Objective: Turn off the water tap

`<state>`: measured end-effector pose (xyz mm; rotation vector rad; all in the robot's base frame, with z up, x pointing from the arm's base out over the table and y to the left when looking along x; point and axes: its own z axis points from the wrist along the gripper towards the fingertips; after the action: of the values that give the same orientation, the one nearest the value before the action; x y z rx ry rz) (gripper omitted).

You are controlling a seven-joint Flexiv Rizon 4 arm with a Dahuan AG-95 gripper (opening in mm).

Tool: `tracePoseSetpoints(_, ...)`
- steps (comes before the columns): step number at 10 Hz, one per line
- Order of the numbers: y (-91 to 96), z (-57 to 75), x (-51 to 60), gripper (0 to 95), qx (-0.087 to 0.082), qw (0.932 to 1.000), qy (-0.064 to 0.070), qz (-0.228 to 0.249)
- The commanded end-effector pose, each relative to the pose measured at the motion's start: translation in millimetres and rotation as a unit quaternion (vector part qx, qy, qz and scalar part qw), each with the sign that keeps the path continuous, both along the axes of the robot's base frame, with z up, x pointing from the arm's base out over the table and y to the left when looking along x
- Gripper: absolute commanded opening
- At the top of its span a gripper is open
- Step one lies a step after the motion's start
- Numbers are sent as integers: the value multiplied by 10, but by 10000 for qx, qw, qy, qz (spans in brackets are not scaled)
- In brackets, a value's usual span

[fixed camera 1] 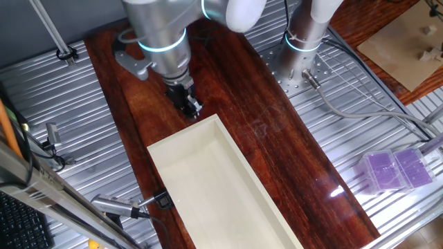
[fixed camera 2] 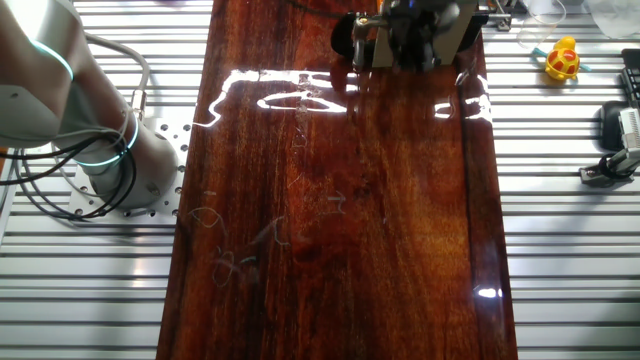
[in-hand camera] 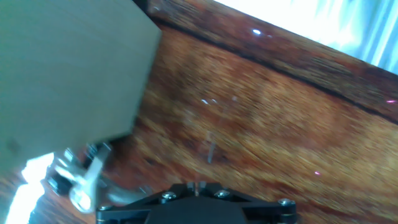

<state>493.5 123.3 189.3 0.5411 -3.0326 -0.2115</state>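
A silver camera sits at the table's left edge, held by a black clamp (fixed camera 1: 163, 200) against the near left side of a cream basin (fixed camera 1: 221, 187). My gripper (fixed camera 1: 192, 105) hangs over the wooden table just beyond the basin's far end, well away from the camera. Its black fingers look pressed together with nothing between them. In the other fixed view the gripper (fixed camera 2: 410, 40) is at the top edge. In the hand view a blurred metal tap piece (in-hand camera: 81, 180) shows at the lower left, beside the grey basin wall (in-hand camera: 68, 74).
The robot base (fixed camera 1: 304, 34) stands on the metal bench at the back right. A purple box (fixed camera 1: 396, 169) lies at the right. Cables run along the left and right bench. A yellow toy (fixed camera 2: 563, 60) sits off the board.
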Motion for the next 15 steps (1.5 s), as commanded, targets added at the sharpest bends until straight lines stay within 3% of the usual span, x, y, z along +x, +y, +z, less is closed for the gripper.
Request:
tracePoseSetpoints(1, 19, 4, -17, 190, 57, 9973, 7, -738)
tracePoseSetpoints(2, 19, 4, -17, 190, 122, 9978, -5, -652)
tracePoseSetpoints(3, 19, 4, -17, 380, 224, 9971, 17, -730)
tracePoseSetpoints(4, 19, 4, -17, 380, 300, 9963, 48, -808)
tracePoseSetpoints(5, 45, 16, -24, 380, 582, 9914, 149, -1164)
tracePoseSetpoints(8, 216, -12, -36, 380, 570, 9896, 167, -1307)
tracePoseSetpoints(11, 353, -70, -68, 380, 602, 9884, 89, -1393)
tracePoseSetpoints(14, 353, -70, -68, 380, 554, 9888, 31, -1387)
tracePoseSetpoints(15, 353, -70, -68, 570, 556, 9885, 43, -1405)
